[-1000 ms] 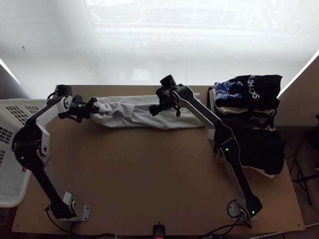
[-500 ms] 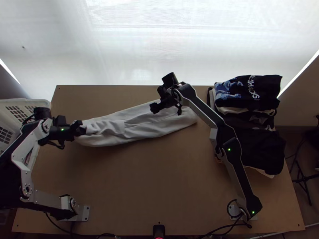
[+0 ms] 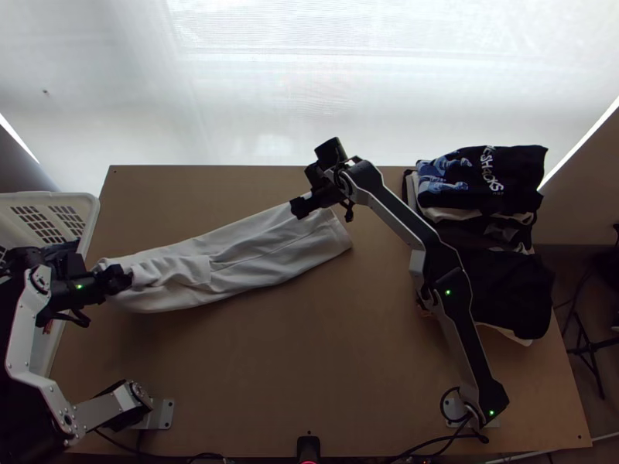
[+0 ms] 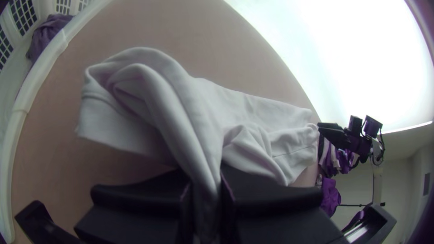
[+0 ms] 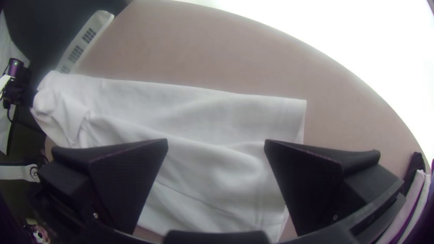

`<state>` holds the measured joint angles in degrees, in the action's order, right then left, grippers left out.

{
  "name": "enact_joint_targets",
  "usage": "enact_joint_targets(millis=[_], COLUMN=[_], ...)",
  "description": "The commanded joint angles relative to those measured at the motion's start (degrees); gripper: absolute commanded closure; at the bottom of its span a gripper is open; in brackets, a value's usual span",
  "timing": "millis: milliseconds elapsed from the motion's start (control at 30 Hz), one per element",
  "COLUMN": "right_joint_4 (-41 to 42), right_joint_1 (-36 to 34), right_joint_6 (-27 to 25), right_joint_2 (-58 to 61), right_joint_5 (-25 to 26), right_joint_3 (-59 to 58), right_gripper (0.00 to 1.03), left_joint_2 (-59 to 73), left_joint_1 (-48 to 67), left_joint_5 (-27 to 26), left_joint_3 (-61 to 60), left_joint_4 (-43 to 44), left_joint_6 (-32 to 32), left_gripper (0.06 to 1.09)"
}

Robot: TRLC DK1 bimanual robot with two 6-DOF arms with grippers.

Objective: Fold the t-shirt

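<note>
T-shirt (image 3: 240,259), off-white, is pinched between my left fingers (image 4: 135,196) at its end near the basket side. The cloth is bunched there into a thick ridge, w/ a loose flap standing out beside it; prob. I hold this end b/c one grip on gathered layers can pull the whole strip w/o spreading it. My right fingers (image 5: 122,180) are wide apart over the part near the straight end (image 5: 287,119), w/ no cloth clamped, I think so that this end is free to follow the left one. If they touch the cloth, I cannot tell.

Between the two, the shirt lies as a long narrow strip, slanting over the desk (image 3: 309,348), approx. folded lengthwise, w/ some wrinkles nearer the left grip. Next step is prob. to lay it straight and fold it across; risk is that the bunched end stays crumpled.

Farther out, the white basket (image 3: 94,220) stands by the desk's left side w/ dark cloth (image 3: 58,251) inside, prob. clothes to do. Opposite, the clothes stack (image 3: 503,286) lies at the far right, prob. for finished items.
</note>
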<state>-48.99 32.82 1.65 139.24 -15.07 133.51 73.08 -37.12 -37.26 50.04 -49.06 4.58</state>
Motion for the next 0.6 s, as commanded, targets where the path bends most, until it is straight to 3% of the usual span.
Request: enact_joint_targets(millis=[0,233,567], right_joint_4=[-0.93,3.55,3.73], right_joint_1=[-1.09,-5.57,-12.87], right_joint_6=[-0.16,-0.42,-3.14], right_joint_2=[-2.83,-16.98,-36.23], right_joint_5=[0.22,1.89,2.33], right_joint_3=[-3.26,-19.96,-34.11], right_gripper=[0.04,0.04,0.04], left_joint_2=[-9.89,-10.24,-1.01], left_joint_1=[5.04,20.16,35.45], left_joint_5=[-0.45,0.17,6.76], left_joint_3=[3.66,7.61,10.95], left_joint_4=[-3.5,3.35,13.46], left_joint_6=[-4.32,-15.92,-23.65], left_gripper=[1.05,1.05,1.05])
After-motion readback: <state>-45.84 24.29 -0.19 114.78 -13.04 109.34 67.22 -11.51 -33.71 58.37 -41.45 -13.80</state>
